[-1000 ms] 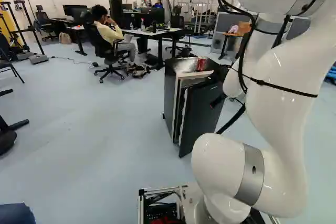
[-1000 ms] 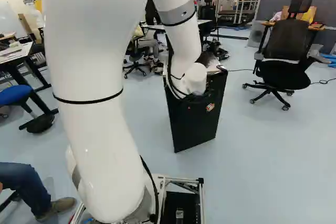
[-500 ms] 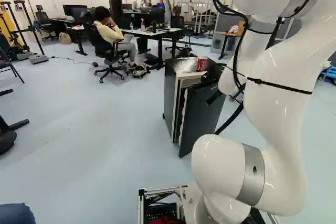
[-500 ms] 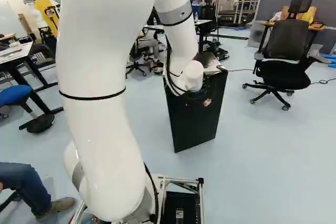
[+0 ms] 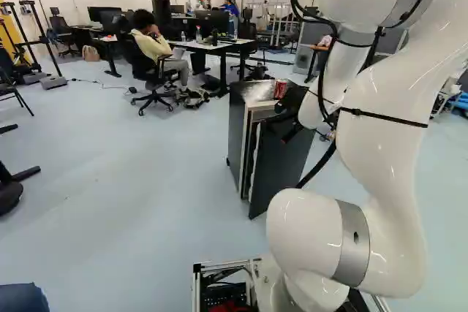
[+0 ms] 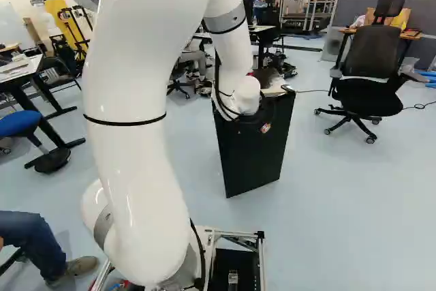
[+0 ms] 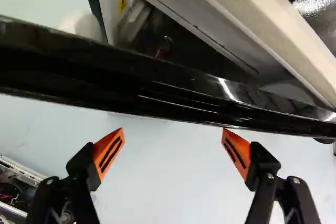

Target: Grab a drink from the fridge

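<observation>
My pincer (image 5: 278,130) is spread open with nothing between its orange pads (image 7: 109,153). Just ahead of it runs the edge of the fridge door (image 5: 281,169), which stands ajar. Past that, inside the mini fridge (image 5: 238,133), I see something dim and red (image 7: 161,51), too dark to identify. A red soda can (image 5: 280,89) sits on top of the fridge.

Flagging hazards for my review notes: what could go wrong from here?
The black gripper with orange pads stands open by the edge of the glossy black door; pressing ahead might push the door shut instead of widening the gap.

The door is only partly open, so the gripper may scrape it while reaching into the dark-sided fridge.

A red can stands on top of the fridge; a careless swing of the arm could knock it off.
</observation>
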Robot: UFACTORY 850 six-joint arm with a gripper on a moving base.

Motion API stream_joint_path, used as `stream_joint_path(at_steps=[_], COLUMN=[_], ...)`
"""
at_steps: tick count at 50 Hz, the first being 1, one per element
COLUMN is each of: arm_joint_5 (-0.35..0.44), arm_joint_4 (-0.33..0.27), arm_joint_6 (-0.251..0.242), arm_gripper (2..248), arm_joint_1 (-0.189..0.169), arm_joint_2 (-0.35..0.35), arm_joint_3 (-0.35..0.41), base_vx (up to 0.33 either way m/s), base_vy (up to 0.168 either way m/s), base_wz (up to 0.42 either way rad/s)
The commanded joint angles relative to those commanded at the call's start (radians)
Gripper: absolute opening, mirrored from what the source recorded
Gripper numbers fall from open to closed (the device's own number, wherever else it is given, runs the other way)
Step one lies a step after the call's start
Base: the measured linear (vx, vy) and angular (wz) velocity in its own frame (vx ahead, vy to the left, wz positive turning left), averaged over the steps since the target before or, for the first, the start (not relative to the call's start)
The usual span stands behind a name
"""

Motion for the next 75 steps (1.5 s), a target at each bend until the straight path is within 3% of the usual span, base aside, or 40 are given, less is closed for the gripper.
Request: stream_joint_path(at_steps=[16, 53, 75], arm_joint_5=[0.0, 0.003, 0.052], arm_joint_4=[0.0, 0.0, 0.0], arm_joint_6=[0.0, 0.0, 0.0], arm_gripper=[247, 247, 247], arm_joint_1=[0.023, 0.025, 0.031], arm_joint_2=[-0.019, -0.022, -0.039], arm_joint_3=[-0.026, -0.03, -0.051], base_vx=[0.0, 0.0, 0.0], base_vy=[0.0, 0.0, 0.0], base_wz=[0.0, 0.0, 0.0])
